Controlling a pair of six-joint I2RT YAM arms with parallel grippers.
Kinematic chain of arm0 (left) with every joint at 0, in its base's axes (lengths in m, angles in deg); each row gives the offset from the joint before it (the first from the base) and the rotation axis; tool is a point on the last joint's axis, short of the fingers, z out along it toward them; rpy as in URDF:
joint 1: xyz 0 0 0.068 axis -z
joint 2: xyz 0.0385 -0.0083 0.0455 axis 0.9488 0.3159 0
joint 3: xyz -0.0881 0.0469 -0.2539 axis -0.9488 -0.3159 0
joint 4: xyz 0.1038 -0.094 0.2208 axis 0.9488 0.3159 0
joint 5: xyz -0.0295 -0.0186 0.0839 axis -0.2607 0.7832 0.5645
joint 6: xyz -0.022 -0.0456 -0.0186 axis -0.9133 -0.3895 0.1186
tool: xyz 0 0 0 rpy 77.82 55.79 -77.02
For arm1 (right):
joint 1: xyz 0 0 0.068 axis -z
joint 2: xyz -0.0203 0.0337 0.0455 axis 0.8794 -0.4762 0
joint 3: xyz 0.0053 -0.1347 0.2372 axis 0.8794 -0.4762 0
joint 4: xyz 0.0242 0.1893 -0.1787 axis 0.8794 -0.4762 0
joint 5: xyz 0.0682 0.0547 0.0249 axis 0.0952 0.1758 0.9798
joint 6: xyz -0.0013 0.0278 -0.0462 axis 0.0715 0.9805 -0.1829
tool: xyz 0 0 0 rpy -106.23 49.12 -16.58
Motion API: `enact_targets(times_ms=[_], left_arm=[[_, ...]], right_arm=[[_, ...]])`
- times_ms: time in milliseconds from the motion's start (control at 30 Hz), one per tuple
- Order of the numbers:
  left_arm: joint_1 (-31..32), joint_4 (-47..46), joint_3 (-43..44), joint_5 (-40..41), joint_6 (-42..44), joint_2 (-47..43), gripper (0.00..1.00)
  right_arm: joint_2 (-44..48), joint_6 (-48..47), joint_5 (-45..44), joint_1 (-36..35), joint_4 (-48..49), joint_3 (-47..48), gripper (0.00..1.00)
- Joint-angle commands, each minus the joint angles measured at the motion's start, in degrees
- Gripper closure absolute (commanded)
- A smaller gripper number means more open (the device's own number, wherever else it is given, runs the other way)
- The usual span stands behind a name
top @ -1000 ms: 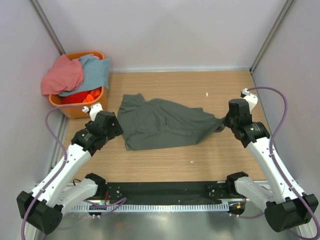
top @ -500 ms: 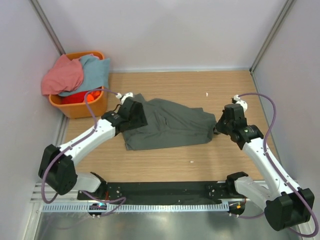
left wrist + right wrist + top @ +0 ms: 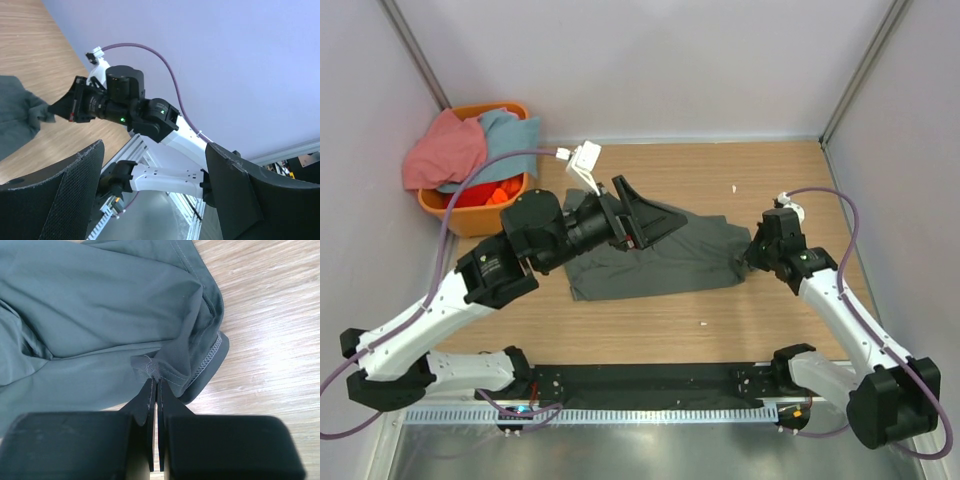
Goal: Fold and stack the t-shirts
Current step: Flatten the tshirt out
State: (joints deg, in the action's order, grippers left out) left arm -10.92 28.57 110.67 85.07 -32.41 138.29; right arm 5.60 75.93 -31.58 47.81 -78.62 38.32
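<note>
A dark grey t-shirt (image 3: 650, 260) lies crumpled on the wooden table, mid view. My right gripper (image 3: 752, 258) is shut on a bunched fold at the shirt's right edge; in the right wrist view its fingers (image 3: 150, 400) pinch the hemmed cloth (image 3: 100, 315) just above the table. My left gripper (image 3: 648, 210) is open and empty, raised above the shirt's upper left part and pointing right. In the left wrist view (image 3: 155, 145) it faces the right arm, and the pinched shirt corner (image 3: 20, 112) shows at the left. A salmon-pink shirt (image 3: 445, 150) and a light blue shirt (image 3: 512, 140) lie heaped in the basket.
The orange plastic basket (image 3: 480, 215) stands at the back left, against the left wall. Pale walls close in the table on the left, back and right. A black rail (image 3: 650, 385) with the arm bases runs along the near edge.
My left arm has swung up from the shirt's left edge and now hangs open above it. My right gripper has moved a little left, bunching the shirt's right side.
</note>
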Motion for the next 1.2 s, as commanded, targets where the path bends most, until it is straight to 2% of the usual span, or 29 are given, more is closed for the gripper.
enact_targets(times_ms=[0, 233, 367, 500, 700, 800, 900, 1067, 1100, 1167], left_arm=[[0.42, -3.72, -2.07, -2.19, -1.4, 2.33, 0.16], [-2.03, -7.07, -3.74, -9.66, -1.39, 0.31, 0.04], [-4.41, -6.89, -4.0, -12.56, -3.5, -1.54, 0.03], [-6.08, -6.89, -5.67, -11.95, -6.13, -4.34, 0.03], [-7.75, -11.29, -10.95, -5.71, -9.83, -11.64, 0.01], [-8.02, -8.83, -11.47, -3.69, -10.09, -12.44, 0.01], [-9.41, -0.17, -10.25, 1.32, -9.75, -10.43, 0.0], [-10.83, 6.28, -9.02, 12.73, 1.4, -8.66, 0.0], [-11.79, 8.9, -8.32, 17.28, 3.5, -7.0, 0.0], [-14.24, 14.34, -5.0, 21.09, 6.76, -4.28, 0.0]], right_arm=[[-1.15, -0.99, -0.6, -0.3, 2.0, 2.06, 0.99], [-3.44, -0.11, -0.07, -0.22, 3.66, 2.15, 0.99], [-3.88, 0.33, 0.54, -0.22, 4.46, 1.36, 0.99], [-3.97, 0.51, 1.68, -0.3, 4.81, 0.92, 0.99], [-3.0, 0.33, 1.77, -0.3, 4.72, 0.48, 0.99], [-2.91, 0.16, 1.77, -0.3, 4.29, 0.31, 0.99], [-2.91, 0.33, 1.42, -0.3, 4.55, 0.13, 0.99], [-3.09, 0.77, 2.47, -0.3, 4.9, 1.18, 0.99], [-2.74, 0.68, 2.21, -0.3, 4.81, 1.19, 0.99], [-2.47, 0.68, 2.12, -0.3, 5.33, 0.84, 0.99]])
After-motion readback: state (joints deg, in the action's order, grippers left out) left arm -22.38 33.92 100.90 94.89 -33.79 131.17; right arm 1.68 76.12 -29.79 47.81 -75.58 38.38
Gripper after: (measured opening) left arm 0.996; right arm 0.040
